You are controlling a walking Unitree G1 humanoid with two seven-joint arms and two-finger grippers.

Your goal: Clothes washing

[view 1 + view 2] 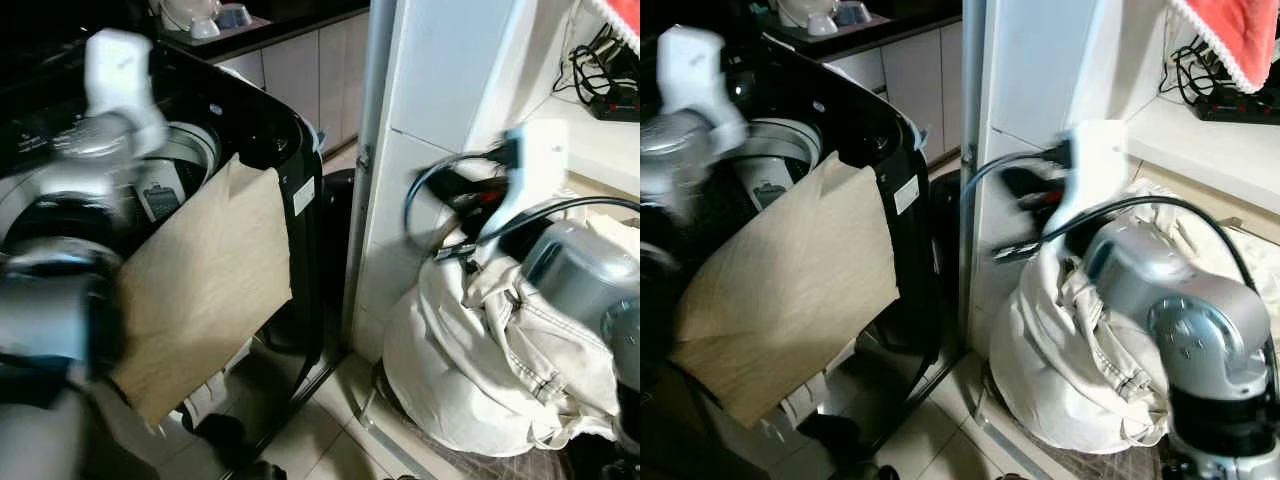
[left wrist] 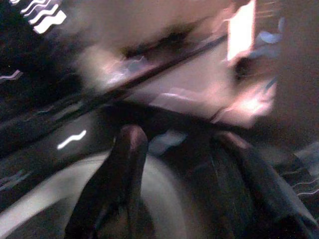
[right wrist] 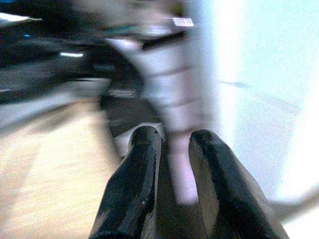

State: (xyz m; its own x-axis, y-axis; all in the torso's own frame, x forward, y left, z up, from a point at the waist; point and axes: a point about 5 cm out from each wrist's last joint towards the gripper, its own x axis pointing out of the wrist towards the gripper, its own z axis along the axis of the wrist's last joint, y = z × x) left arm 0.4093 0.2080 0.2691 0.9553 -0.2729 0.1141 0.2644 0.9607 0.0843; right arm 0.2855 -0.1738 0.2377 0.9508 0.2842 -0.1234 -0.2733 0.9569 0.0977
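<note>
A black top-loading washing machine (image 1: 270, 130) stands at the left with its pale drum (image 1: 190, 150) showing. A beige cardboard sheet leans against its front. My left arm is raised over the machine, blurred; in the left wrist view my left gripper (image 2: 182, 142) is open above the drum's rim with nothing in it. At the right, a white cloth bag of clothes (image 1: 480, 340) stands on a low stand. My right gripper (image 1: 1032, 200) hovers above that bag beside the white wall, fingers (image 3: 147, 149) close together and holding nothing.
A white wall corner (image 1: 430, 100) stands between the machine and the bag, with a dark bin (image 1: 335, 230) in the gap. Cabinets (image 1: 300, 70) are behind. A power strip with cables (image 1: 610, 95) lies on a ledge under a red cloth (image 1: 1230, 40). Tiled floor (image 1: 320, 430) runs in front.
</note>
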